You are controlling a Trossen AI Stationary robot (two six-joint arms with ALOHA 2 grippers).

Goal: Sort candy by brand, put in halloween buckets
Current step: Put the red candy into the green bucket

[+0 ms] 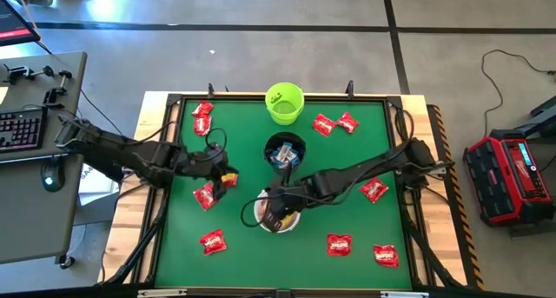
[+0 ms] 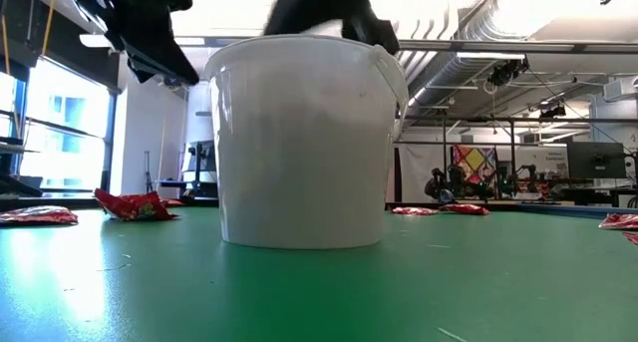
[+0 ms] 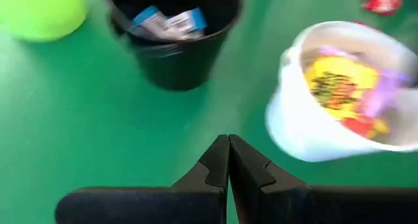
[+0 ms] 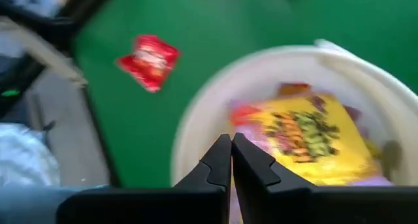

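Three buckets stand on the green mat: lime green [image 1: 284,102] at the far side, black [image 1: 285,150] with blue-and-white packets [image 3: 168,21] inside, and white [image 1: 278,215] holding yellow candy [image 4: 302,138]. Red candy packets [image 1: 206,195] lie flat and scattered over the mat. My right gripper [image 4: 231,140] hangs shut over the white bucket's mouth, nothing between its fingers. My left gripper [image 3: 228,140] is shut above bare mat, left of the black and white buckets [image 3: 339,100]. In the high view a small yellow-and-red bit [image 1: 229,179] shows at its tip; the wrist view shows nothing held.
More red packets lie at the far left [image 1: 202,117], far right [image 1: 334,122], right [image 1: 374,190] and near edge [image 1: 339,243]. A raised frame [image 1: 174,98] borders the mat. Open mat lies between the buckets and the near packets. A desk with a keyboard [image 1: 22,129] stands left of the table.
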